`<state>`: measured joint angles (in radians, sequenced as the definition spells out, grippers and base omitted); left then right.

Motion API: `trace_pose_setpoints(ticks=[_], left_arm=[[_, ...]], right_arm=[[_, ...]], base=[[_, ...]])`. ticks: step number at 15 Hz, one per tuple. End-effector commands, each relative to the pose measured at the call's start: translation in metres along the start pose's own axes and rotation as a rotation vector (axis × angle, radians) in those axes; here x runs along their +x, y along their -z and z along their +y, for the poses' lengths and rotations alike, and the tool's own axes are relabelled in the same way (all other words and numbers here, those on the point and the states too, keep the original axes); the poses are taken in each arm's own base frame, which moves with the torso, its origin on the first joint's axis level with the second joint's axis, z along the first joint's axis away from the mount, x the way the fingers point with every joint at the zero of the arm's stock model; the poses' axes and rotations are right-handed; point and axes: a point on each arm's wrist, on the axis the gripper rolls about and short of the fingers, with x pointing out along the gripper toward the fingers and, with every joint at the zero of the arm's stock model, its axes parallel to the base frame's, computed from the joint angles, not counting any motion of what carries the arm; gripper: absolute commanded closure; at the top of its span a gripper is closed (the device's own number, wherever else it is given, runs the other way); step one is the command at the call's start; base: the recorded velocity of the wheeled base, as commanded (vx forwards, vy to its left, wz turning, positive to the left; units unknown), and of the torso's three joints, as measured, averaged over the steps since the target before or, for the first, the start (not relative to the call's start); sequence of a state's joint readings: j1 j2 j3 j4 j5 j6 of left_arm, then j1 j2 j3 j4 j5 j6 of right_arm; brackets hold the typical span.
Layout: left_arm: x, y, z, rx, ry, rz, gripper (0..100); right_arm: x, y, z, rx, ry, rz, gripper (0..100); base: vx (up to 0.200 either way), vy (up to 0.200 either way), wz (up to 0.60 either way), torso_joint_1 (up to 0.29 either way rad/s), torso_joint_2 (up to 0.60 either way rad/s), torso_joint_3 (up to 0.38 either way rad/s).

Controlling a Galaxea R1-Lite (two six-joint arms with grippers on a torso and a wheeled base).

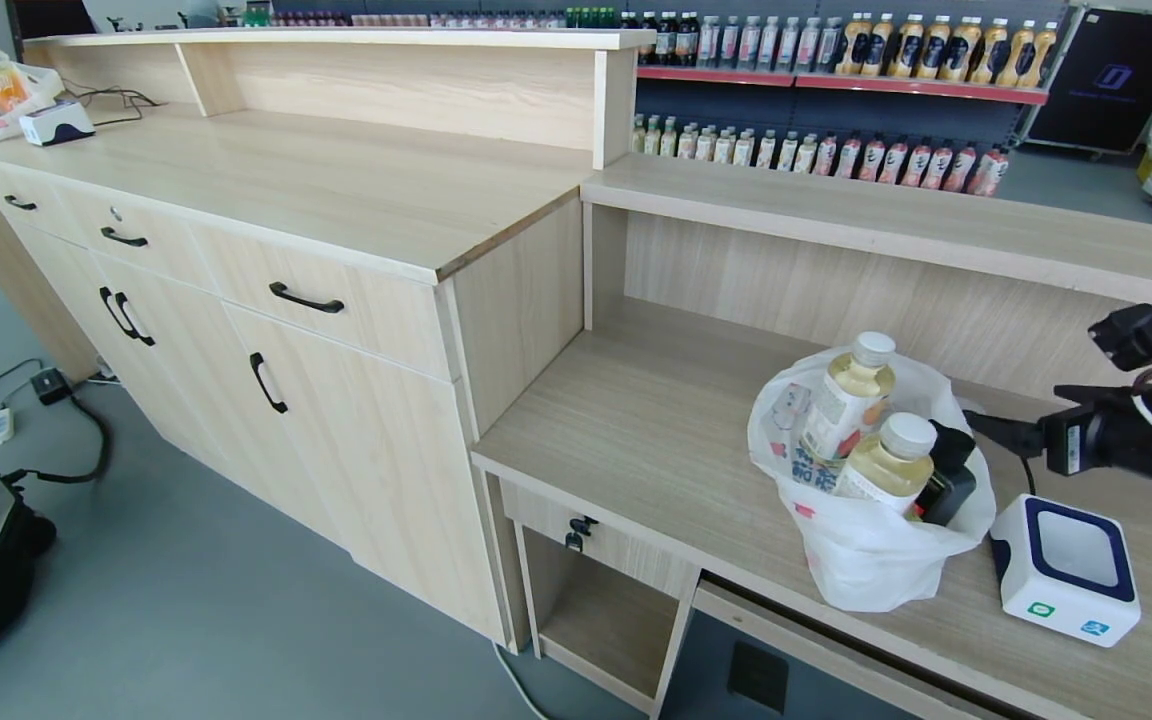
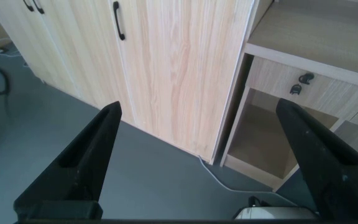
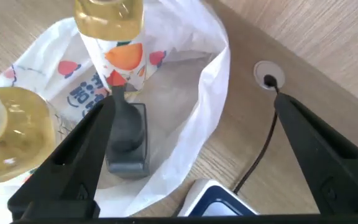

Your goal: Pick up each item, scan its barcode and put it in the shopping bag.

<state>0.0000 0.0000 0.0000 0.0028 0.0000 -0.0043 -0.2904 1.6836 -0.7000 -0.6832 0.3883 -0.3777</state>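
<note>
Bottles point(image 1: 848, 405), two in the bag point(image 1: 866, 575) near the desk's point(image 1: 656, 430) front edge beside the scanner point(image 1: 1066, 565), look liquid-heavy, stiff and slick (I'd grip the body under the cap), with my right pincer point(image 3: 194, 99) gaping near them and my left pincer point(image 2: 199, 104) gaping too.

The shopping bag point(image 1: 866, 572) is white with red print, the bottles point(image 1: 844, 405) pale yellow, white-capped.
</note>
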Motion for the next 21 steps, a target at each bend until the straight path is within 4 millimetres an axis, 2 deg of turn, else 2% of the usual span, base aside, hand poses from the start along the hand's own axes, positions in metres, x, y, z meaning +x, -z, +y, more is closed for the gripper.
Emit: trace_pose_setpoints(ticks=[1,3,5,6,7,10,11,12,13,15,17,18,21], left_arm=[[0.0,0.0,0.0,0.0,0.0,0.0,0],[0.0,0.0,0.0,0.0,0.0,0.0,0],[0.0,0.0,0.0,0.0,0.0,0.0,0],[0.0,0.0,0.0,0.0,0.0,0.0,0],[0.0,0.0,0.0,0.0,0.0,0.0,0],[0.0,0.0,0.0,0.0,0.0,0.0,0],[0.0,0.0,0.0,0.0,0.0,0.0,0],[0.0,0.0,0.0,0.0,0.0,0.0,0],[0.0,0.0,0.0,0.0,0.0,0.0,0],[0.0,0.0,0.0,0.0,0.0,0.0,0],[0.0,0.0,0.0,0.0,0.0,0.0,0],[0.0,0.0,0.0,0.0,0.0,0.0,0],[0.0,0.0,0.0,0.0,0.0,0.0,0]], right_arm=[[-0.055,-0.04,0.007,-0.071,0.07,-0.156,0],[-0.083,-0.055,0.014,-0.11,0.107,-0.23,0],[-0.093,-0.058,0.015,-0.142,0.149,-0.242,0],[-0.108,-0.06,0.014,-0.136,0.283,-0.215,0],[-0.119,-0.065,0.016,-0.136,0.32,-0.222,0],[-0.153,-0.076,0.021,-0.081,0.397,-0.23,0],[-0.17,-0.076,0.029,-0.027,0.426,-0.201,0],[-0.172,-0.075,0.03,-0.022,0.43,-0.194,0],[-0.191,-0.065,0.043,0.017,0.438,-0.137,0],[-0.208,-0.056,0.055,0.082,0.442,-0.104,0],[-0.232,-0.033,0.078,0.139,0.443,-0.068,0],[-0.236,-0.016,0.087,0.216,0.429,-0.077,0],[-0.247,0.046,0.118,0.234,0.384,-0.138,0]], base=[[0.0,0.0,0.0,0.0,0.0,0.0],[0.0,0.0,-0.3,0.004,0.0,-0.004],[0.0,0.0,-0.6,-0.002,0.0,0.002],[0.0,0.0,-0.6,-0.002,0.0,0.002],[0.0,0.0,-0.6,0.017,0.01,-0.002],[0.0,0.0,-0.6,0.002,0.0,0.004],[0.0,0.0,-0.6,0.002,0.0,0.002],[0.0,0.0,-0.6,0.002,0.0,0.007],[0.0,0.0,-0.6,-0.002,0.0,0.007],[0.0,0.0,-0.6,0.0,0.0,0.002],[0.0,0.0,-0.3,-0.001,0.0,0.001],[0.0,0.0,0.0,0.0,0.0,0.0],[0.0,0.0,0.0,0.0,0.0,0.0]])
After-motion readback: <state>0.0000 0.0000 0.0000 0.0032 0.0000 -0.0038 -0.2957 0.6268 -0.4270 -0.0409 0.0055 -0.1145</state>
